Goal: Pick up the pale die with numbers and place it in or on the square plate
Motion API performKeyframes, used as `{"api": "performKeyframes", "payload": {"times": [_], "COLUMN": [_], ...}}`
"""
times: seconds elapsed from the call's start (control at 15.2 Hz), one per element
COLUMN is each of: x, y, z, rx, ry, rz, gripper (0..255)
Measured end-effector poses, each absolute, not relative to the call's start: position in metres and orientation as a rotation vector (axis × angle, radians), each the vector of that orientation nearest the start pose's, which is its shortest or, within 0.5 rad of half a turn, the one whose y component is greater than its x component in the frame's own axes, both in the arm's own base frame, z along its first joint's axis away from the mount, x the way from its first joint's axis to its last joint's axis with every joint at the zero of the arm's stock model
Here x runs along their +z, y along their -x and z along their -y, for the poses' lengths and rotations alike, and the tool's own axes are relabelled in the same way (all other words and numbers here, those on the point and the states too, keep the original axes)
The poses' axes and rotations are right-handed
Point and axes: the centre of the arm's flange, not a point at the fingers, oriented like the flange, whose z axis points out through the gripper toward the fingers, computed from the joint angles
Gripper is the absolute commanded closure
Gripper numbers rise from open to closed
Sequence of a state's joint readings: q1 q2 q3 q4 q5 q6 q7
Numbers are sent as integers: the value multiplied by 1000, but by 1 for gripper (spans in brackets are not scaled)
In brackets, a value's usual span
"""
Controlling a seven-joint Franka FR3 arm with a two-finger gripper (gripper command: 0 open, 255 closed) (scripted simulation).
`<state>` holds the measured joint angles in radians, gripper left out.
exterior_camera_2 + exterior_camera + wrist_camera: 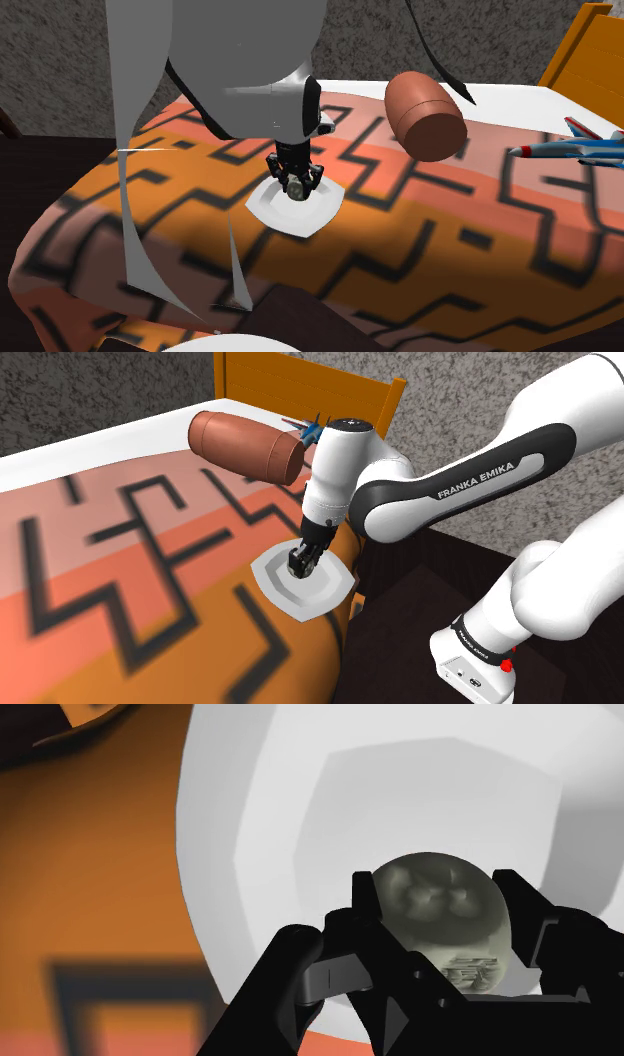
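A pale greyish die (440, 909) with faint number marks sits clasped between my black fingers (375, 919), just over the white square plate (270, 824). In the shoulder view my gripper (303, 560) points down over the middle of the plate (330, 590), which lies on the patterned bedcover near its edge. From the second exterior view the gripper (298, 186) hangs right above the plate (268, 205), with the die (298, 188) between its tips.
A brown cylinder bolster (245, 445) lies on the bed beyond the plate. A small blue toy plane (570, 145) rests near the orange headboard (300, 387). The bed's edge drops to dark floor (400, 652) beside the plate.
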<state>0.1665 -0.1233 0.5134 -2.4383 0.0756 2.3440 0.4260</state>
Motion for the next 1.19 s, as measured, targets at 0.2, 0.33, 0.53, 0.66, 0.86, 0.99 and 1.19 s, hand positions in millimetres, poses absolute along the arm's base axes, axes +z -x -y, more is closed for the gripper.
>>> {"api": "performKeyframes", "payload": {"times": [0.2, 0.33, 0.53, 0.66, 0.86, 0.99, 1.19], "x": [345, 345, 345, 351, 383, 392, 394], "y": [-367, -367, -367, -367, -368, -366, -367], "z": [-297, -297, -297, -298, -299, -298, -297], "rx": [-25, -23, -23, -23, -25, -24, -23], "ry": [3123, 3124, 3124, 3123, 3123, 3123, 3123], "rz": [311, 311, 311, 311, 310, 311, 311], "gripper": [0, 0, 0, 0, 0, 0, 0]}}
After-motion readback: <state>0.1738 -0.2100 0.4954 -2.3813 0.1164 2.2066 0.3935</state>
